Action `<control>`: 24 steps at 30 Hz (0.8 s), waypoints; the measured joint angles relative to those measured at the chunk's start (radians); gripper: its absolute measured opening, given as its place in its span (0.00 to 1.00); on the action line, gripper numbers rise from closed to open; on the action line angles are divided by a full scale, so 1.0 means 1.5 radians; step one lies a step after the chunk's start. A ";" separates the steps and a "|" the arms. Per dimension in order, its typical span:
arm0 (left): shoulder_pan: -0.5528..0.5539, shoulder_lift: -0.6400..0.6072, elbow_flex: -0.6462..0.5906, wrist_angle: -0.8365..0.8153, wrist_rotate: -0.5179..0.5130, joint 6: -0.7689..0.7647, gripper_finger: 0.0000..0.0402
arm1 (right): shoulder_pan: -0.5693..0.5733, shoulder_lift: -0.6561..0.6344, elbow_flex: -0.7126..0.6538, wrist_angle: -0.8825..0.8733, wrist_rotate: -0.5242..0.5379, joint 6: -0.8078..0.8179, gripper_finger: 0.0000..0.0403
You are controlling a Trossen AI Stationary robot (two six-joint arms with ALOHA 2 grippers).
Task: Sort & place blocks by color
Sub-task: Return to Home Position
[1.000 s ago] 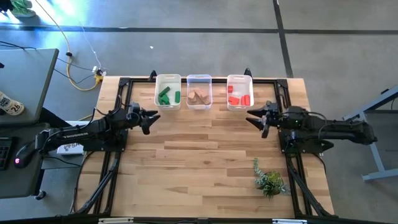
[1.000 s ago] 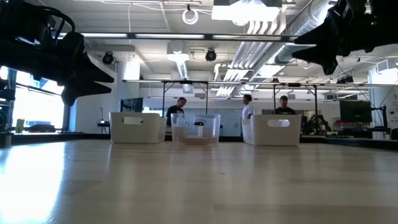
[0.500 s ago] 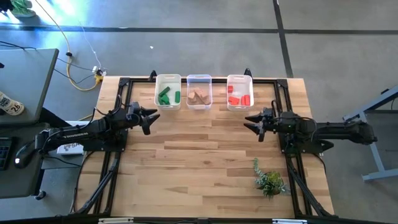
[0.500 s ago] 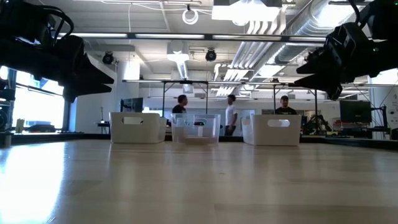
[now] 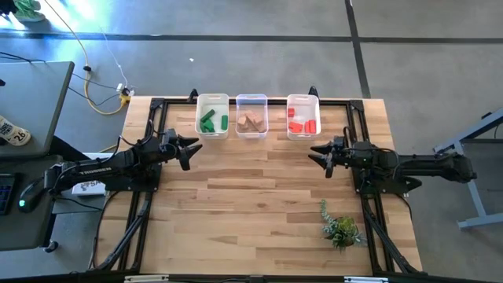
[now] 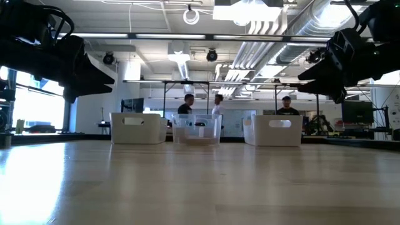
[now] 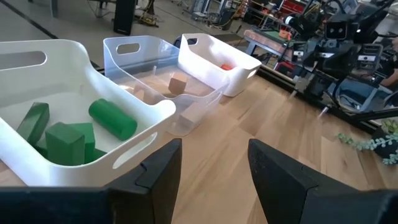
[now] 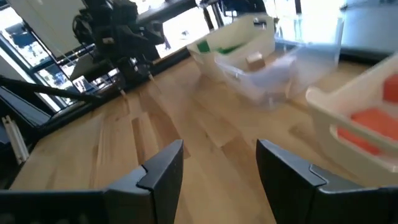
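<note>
The blocks lie sorted in three bins along the table's far edge: green blocks (image 5: 211,121) in the left white bin (image 5: 212,102), tan blocks (image 5: 251,122) in the clear middle bin (image 5: 251,100), red blocks (image 5: 301,123) in the right white bin (image 5: 303,100). In the left wrist view the green blocks (image 7: 68,130) rest on their bin's floor. My left gripper (image 5: 189,152) hangs open above the table, just near of the green bin. My right gripper (image 5: 321,157) hangs open near of the red bin. In the low view both grippers, left (image 6: 94,78) and right (image 6: 315,72), are well above the table.
A small green plant sprig (image 5: 340,228) lies near the table's right near corner. The wide middle of the wooden table (image 5: 251,196) holds nothing else. People stand in the room beyond the far edge (image 6: 215,106).
My right gripper has moved almost straight down, staying open. My left gripper has kept still. People in the background have walked.
</note>
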 joint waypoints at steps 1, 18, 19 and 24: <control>0.000 0.000 0.000 0.000 0.000 0.000 0.43 | 0.000 0.000 0.000 -0.009 -0.003 0.011 0.47; 0.000 0.000 0.000 0.000 0.001 0.000 0.43 | 0.000 0.000 0.000 -0.081 -0.022 0.039 0.47; 0.000 0.000 0.000 0.000 0.001 0.000 0.43 | 0.000 0.000 0.000 -0.081 -0.022 0.039 0.47; 0.000 0.000 0.000 0.000 0.001 0.000 0.43 | 0.000 0.000 0.000 -0.081 -0.022 0.039 0.47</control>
